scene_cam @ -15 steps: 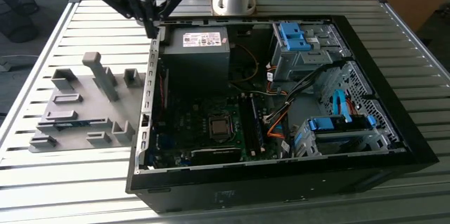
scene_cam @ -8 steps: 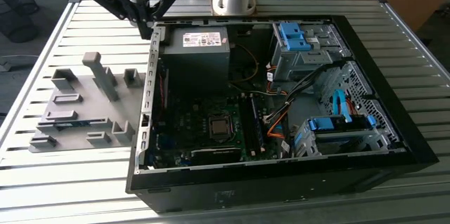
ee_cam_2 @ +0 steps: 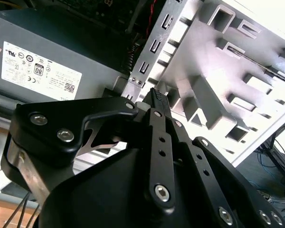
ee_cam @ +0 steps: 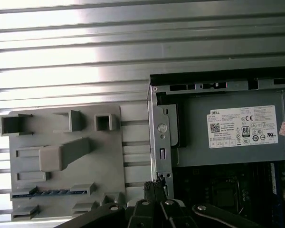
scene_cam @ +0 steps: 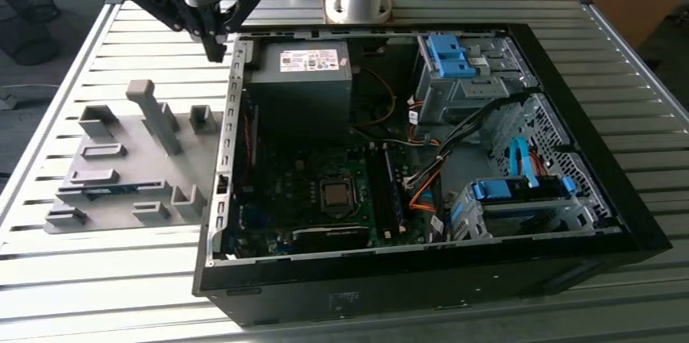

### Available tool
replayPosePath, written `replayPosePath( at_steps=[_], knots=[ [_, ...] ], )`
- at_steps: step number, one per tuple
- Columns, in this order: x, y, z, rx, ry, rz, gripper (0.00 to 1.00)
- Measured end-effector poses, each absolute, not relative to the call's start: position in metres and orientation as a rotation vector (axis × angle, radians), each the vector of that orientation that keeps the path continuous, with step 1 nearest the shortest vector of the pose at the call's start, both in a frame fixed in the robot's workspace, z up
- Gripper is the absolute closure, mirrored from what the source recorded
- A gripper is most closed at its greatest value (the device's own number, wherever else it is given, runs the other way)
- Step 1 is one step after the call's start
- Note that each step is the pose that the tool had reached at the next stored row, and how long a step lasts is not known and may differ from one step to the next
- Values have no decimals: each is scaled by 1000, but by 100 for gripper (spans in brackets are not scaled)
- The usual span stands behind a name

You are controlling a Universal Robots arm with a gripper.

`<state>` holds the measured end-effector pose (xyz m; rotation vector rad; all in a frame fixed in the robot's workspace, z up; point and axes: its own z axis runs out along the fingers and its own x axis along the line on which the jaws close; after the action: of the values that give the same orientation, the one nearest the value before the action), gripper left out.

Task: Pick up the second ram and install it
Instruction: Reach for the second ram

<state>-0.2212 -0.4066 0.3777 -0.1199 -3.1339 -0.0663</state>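
The second ram (scene_cam: 113,190) is a thin blue stick standing on edge in a slot of the grey holder plate (scene_cam: 129,145), at the exterior view's left beside the open computer case (scene_cam: 431,278). In the first wrist view the ram (ee_cam: 50,192) spans two low holder blocks. My gripper (scene_cam: 219,51) hangs above the case's far left corner by the power supply (scene_cam: 302,77), well away from the ram. Its fingers (ee_cam_2: 156,109) are shut together with nothing between them. The fingertips (ee_cam: 154,186) show over the case's edge.
The case lies open with the motherboard (scene_cam: 323,198), its memory slots (scene_cam: 386,190), orange cables (scene_cam: 425,190) and blue drive brackets (scene_cam: 453,56). A tall grey block (scene_cam: 156,113) and several low blocks stand on the holder plate. The slatted metal table (scene_cam: 97,278) surrounds everything.
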Motion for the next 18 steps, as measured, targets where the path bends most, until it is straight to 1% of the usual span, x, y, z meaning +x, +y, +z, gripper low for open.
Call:
replayPosePath(
  at_steps=[18],
  knots=[
    [-249,-412,370,-120,-3128,-66,89]
  ],
)
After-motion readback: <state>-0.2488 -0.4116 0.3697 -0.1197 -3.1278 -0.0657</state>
